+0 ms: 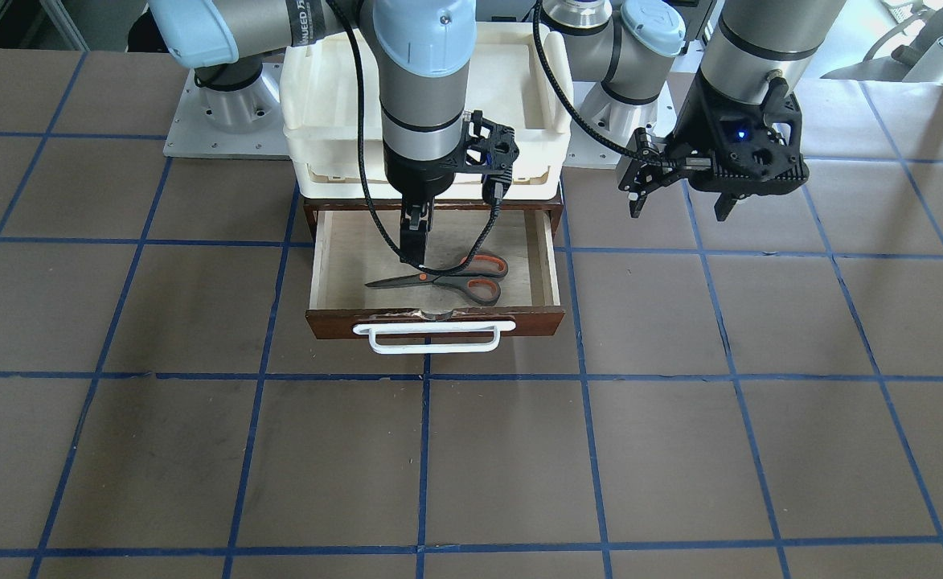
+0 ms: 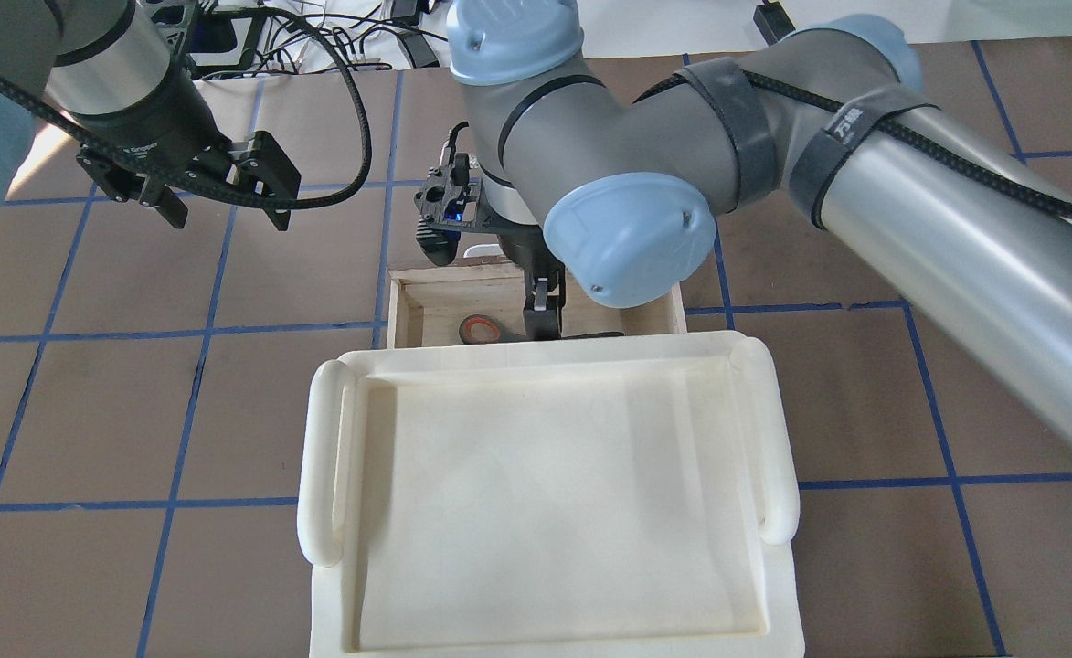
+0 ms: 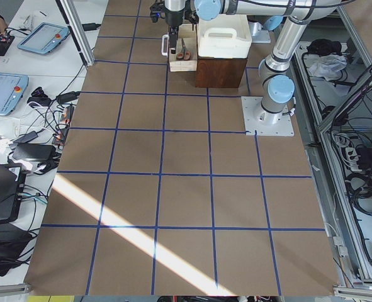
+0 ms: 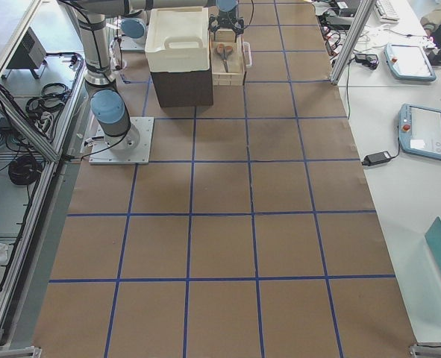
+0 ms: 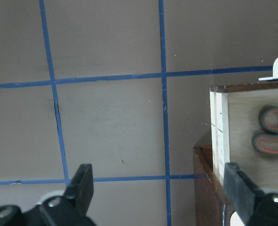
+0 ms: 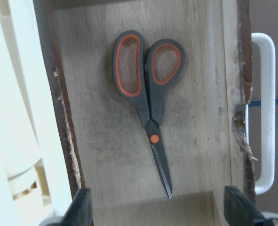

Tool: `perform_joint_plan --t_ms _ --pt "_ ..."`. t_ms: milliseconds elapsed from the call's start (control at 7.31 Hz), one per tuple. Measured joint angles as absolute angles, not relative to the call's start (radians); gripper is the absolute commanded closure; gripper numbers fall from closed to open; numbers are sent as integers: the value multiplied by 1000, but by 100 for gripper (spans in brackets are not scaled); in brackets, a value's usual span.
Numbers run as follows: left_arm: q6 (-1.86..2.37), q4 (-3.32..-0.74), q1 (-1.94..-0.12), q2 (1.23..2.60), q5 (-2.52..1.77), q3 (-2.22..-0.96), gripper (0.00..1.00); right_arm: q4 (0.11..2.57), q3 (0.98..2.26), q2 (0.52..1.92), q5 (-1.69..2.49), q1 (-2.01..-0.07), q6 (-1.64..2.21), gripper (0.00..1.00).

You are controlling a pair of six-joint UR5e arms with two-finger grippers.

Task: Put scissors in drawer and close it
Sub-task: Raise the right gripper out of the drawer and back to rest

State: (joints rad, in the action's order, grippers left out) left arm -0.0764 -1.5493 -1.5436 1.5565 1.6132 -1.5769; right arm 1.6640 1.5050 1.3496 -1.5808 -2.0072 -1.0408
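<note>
The scissors (image 1: 447, 279) lie flat and free on the floor of the open drawer (image 1: 334, 323), blades toward the robot's right. They also show in the right wrist view (image 6: 150, 108) and the left wrist view (image 5: 273, 129). My right gripper (image 1: 416, 241) hangs open just above the drawer; in its wrist view the gripper (image 6: 160, 209) has its fingers (image 6: 80, 207) spread wide with the scissors beyond the fingertips, not touching them. My left gripper (image 1: 680, 205) is open and empty, over the table beside the drawer (image 5: 218, 127). The white bar handle (image 1: 432, 336) faces away from the robot.
A cream-white plastic tray (image 2: 325, 457) sits on top of the dark brown cabinet (image 3: 220, 72) that holds the drawer. The table is brown with blue grid lines. The right arm's upper links (image 2: 627, 174) hide much of the drawer from overhead.
</note>
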Motion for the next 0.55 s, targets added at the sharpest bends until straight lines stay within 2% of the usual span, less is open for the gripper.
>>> perform_joint_plan --t_ms 547 --pt "-74 -1486 -1523 1607 1611 -1574 0 1627 1484 1408 -1572 -1797 -1178 0"
